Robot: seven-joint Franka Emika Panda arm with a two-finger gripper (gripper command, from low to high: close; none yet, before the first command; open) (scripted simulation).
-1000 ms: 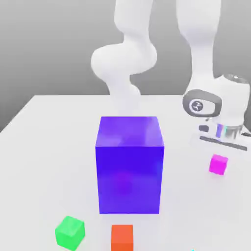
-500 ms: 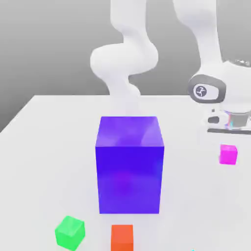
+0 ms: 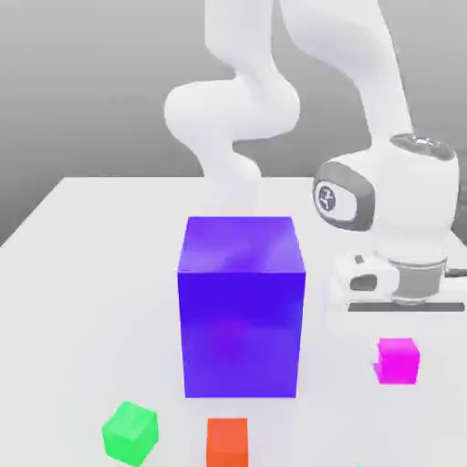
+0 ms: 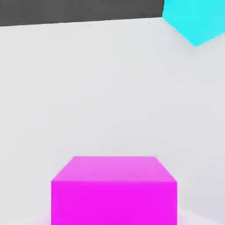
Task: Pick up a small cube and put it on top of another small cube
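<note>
Since a second ago your hand [image 3: 398, 339] has swung nearer with the pink cube [image 3: 398, 360], fingers squeezed on it, hanging above the table [image 3: 82, 274], right of the big purple block [image 3: 242, 306] in the exterior view.

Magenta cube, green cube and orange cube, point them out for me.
Magenta cube [image 3: 399, 359], exterior view, front face.
Green cube [image 3: 129, 432], exterior view, front face.
Orange cube [image 3: 227, 443], exterior view, front face.
</note>
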